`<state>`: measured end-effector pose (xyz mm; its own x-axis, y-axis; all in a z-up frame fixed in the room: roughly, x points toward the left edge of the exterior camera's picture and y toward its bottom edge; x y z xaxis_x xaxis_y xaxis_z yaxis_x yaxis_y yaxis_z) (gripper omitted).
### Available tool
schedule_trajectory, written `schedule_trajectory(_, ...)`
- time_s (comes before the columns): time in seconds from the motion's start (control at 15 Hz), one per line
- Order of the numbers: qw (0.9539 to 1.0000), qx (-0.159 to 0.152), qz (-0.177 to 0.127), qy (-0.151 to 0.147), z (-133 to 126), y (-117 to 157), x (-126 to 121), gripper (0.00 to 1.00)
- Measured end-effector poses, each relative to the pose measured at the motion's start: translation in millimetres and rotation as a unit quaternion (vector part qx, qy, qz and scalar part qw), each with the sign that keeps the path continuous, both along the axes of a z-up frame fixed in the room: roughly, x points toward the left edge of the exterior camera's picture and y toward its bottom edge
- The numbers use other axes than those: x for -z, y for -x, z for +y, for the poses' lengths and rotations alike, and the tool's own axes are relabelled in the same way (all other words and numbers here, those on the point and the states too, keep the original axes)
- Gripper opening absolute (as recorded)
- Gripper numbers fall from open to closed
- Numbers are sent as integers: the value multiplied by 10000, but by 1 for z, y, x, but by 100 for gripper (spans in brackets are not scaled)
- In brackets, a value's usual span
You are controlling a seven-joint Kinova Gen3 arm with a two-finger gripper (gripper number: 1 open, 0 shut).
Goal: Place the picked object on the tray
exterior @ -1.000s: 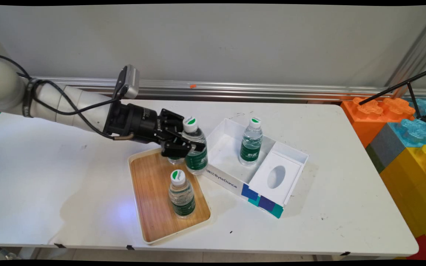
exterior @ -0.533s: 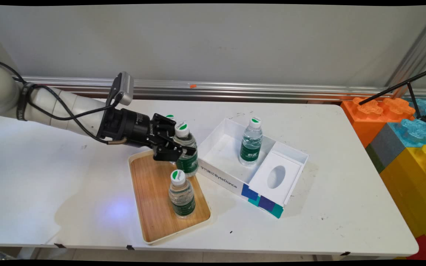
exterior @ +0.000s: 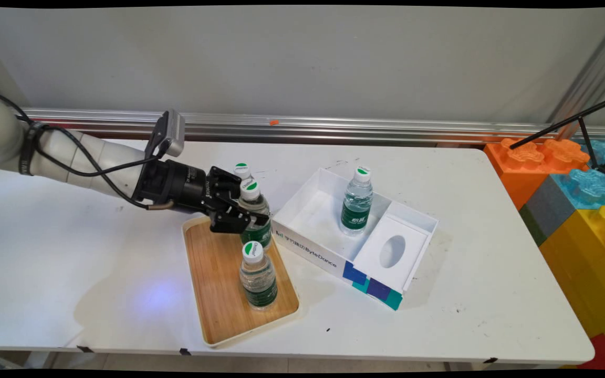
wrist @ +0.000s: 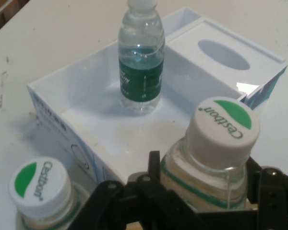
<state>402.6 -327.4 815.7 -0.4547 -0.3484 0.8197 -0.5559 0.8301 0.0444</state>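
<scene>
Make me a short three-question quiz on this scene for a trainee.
1. True or false: the gripper is shut on a bottle.
2. How many bottles stand in the box? A: none. B: one. C: three.
3. Fill in: the near bottle stands upright on the wooden ____.

Key: 1 true. 2 B. 3 tray.
</scene>
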Motion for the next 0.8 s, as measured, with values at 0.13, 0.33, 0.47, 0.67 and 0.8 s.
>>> schedule_trajectory(0.13, 10000, -18, -29, -26, 1, -2, 2, 0)
schedule_trajectory(0.33, 9999, -43, -66, -71, 2, -5, 6, 0)
schedule_trajectory(0.47, 9999, -57, -83, -104, 3, -7, 8, 0)
schedule_trajectory(0.67, 9998, -66, -97, -166, 6, -8, 12, 0)
schedule_trajectory(0.8, 9997, -62, -105, -208, 8, -8, 15, 0)
